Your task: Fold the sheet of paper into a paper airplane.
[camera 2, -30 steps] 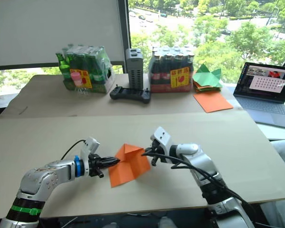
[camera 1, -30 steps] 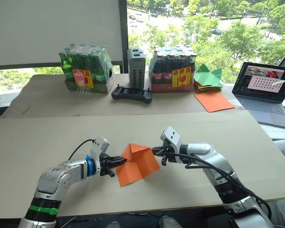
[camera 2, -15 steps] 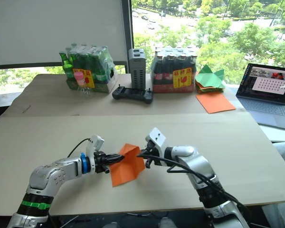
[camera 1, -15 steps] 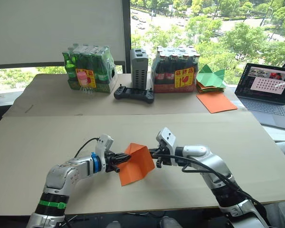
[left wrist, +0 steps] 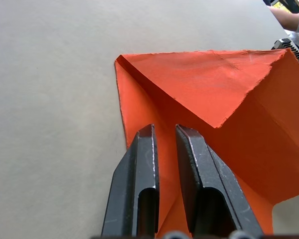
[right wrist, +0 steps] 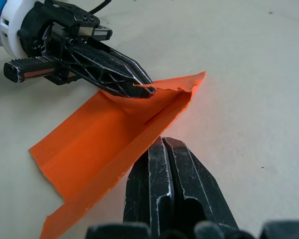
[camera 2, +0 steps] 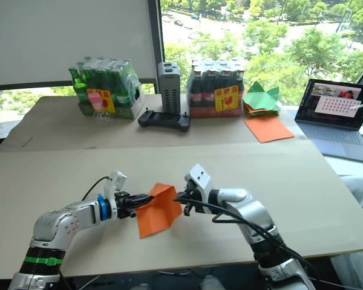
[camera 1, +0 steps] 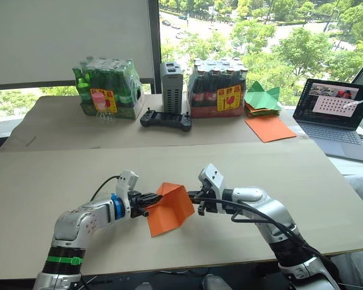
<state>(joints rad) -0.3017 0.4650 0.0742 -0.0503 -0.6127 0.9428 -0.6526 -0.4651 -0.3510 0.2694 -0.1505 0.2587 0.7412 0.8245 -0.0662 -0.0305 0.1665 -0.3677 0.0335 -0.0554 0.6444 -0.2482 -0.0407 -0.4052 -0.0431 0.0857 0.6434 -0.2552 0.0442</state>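
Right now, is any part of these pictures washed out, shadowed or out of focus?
Head views: daylight through the window, trees outside bright, no heavy glare on the table. Left wrist view: the sheet of paper is sharp, its upper flap shading the layer beneath. Right wrist view: the right gripper's fingers look soft up close; the left gripper is sharp.

Bare table (camera 1: 60,175) all round; bottle packs (camera 1: 106,87), controller (camera 1: 166,119), laptop (camera 1: 336,109) far back.
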